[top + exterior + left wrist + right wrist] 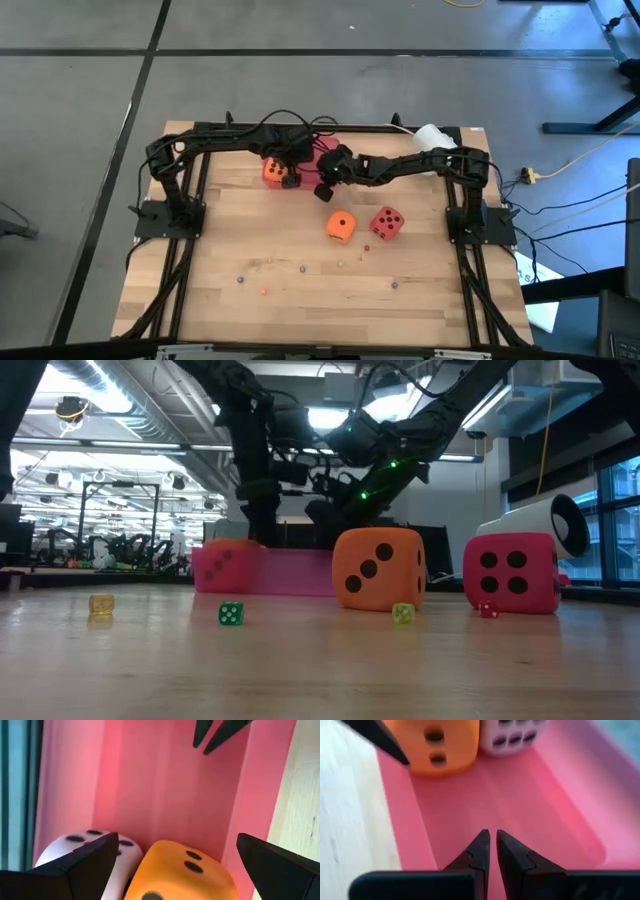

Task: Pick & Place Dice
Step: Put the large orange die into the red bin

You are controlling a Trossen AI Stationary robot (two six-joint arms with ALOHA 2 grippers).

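A flat pink-red tray (325, 150) lies at the table's far middle. An orange die (180, 875) and a pale pink die (82, 847) sit side by side on the tray floor at its left end. My left gripper (177, 845) is open above them, one finger on either side of the orange die, touching neither. My right gripper (490, 845) is shut and empty, hovering over the bare tray floor (520, 805) to the right of those dice. Another orange die (340, 225) and a red die (387, 222) rest on the wood nearer the front.
Small coloured dice lie scattered on the near half of the table, among them a green one (231, 614) and a yellow one (101, 603). A white cylindrical object (430, 135) sits at the far right corner. Dark arm frames run along both side edges.
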